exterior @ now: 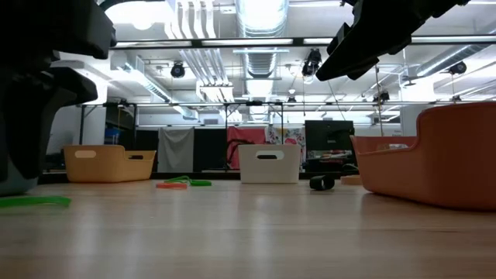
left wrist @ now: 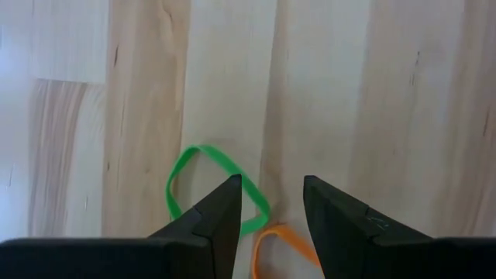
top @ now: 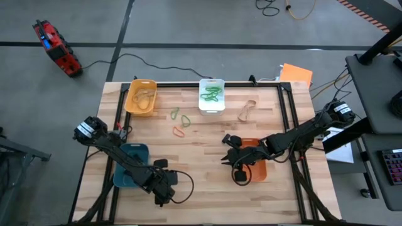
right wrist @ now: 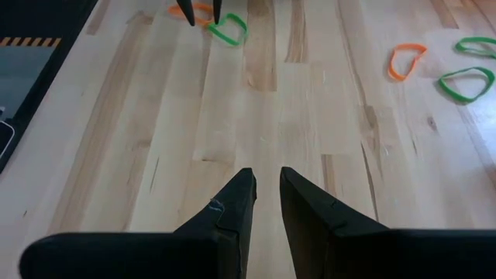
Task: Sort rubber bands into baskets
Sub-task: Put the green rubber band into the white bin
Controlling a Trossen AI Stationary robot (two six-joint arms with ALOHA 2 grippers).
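Observation:
My left gripper (left wrist: pixel 271 190) is open near the table's near edge (top: pixel 163 191), by the teal basket (top: pixel 130 164). Its fingers stand over a green band (left wrist: pixel 186 174) and an orange band (left wrist: pixel 279 244). My right gripper (right wrist: pixel 267 182) is empty, with a narrow gap between its fingers. It is over bare wood beside the orange basket (top: pixel 254 164). Three green bands (top: pixel 174 114) (top: pixel 186 121), two orange bands (top: pixel 179 131) and a tan band (top: pixel 246 110) lie loose on the table. A black cable loops by the orange basket. My left gripper's fingers point down over the green band's edge (left wrist: pixel 252 209) and the orange band. One finger (left wrist: pixel 221 209) hides part of the green loop. I cannot tell whether the fingertips touch either band. Both bands lie flat on the table.
The yellow basket (top: pixel 141 97) with tan bands and the white basket (top: pixel 211 95) with green bands stand along the far edge. A black cable (top: pixel 182 188) loops by my left gripper. Bare wood lies between the two arms.

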